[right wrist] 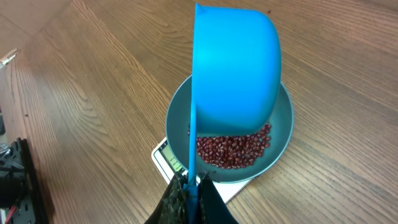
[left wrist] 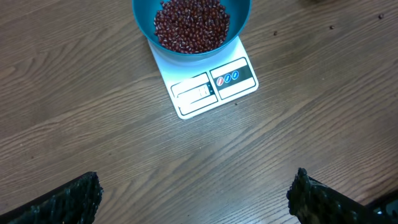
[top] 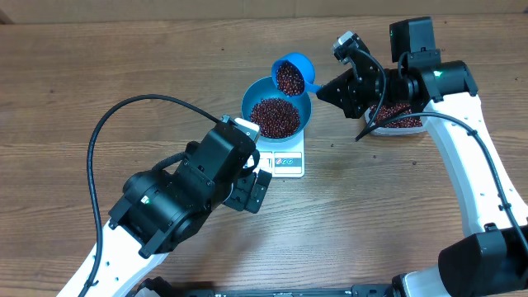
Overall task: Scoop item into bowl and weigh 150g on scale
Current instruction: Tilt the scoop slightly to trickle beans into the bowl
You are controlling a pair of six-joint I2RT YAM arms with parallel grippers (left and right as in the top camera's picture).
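- The left claw (left wrist: 196, 180) hangs over bare counter (left wrist: 93, 93) with its jaws spread wide; its two dark fingers (left wrist: 62, 202) sit at opposite sides of its wrist view with nothing between them, and it touches nothing.
- Straight ahead of the left claw, and near it, lies the white kitchen scale (left wrist: 214, 87), its display and buttons on the edge nearest that claw.
- The bright-blue bowl (left wrist: 242, 22) stands on the end of the scale away from the left claw, partly filled with a heap of red-brown beans (left wrist: 189, 25). The display is too small to read, so how close the weight is to the target cannot be told.
- Beyond the bowl's rim on the side away from the left claw, the small blue scoop (top: 290, 76) is held above the bowl and carries a load of the same beans, visible from overhead.
- The scoop's handle (right wrist: 193, 143) runs in a straight line from its cup back into the right claw (right wrist: 189, 196), so the long axis points from that claw out over the bowl. The bowl lies directly ahead of and below the right claw, which is the arm placed to pour.
- The right claw is clamped narrow on the end of the handle and holds nothing else.
- Behind the right claw, under its arm, sits the clear tub (top: 408, 122) of spare beans.
- The likely next move is a roll of the right wrist to tip the load; too fast a tip could overshoot the weight.
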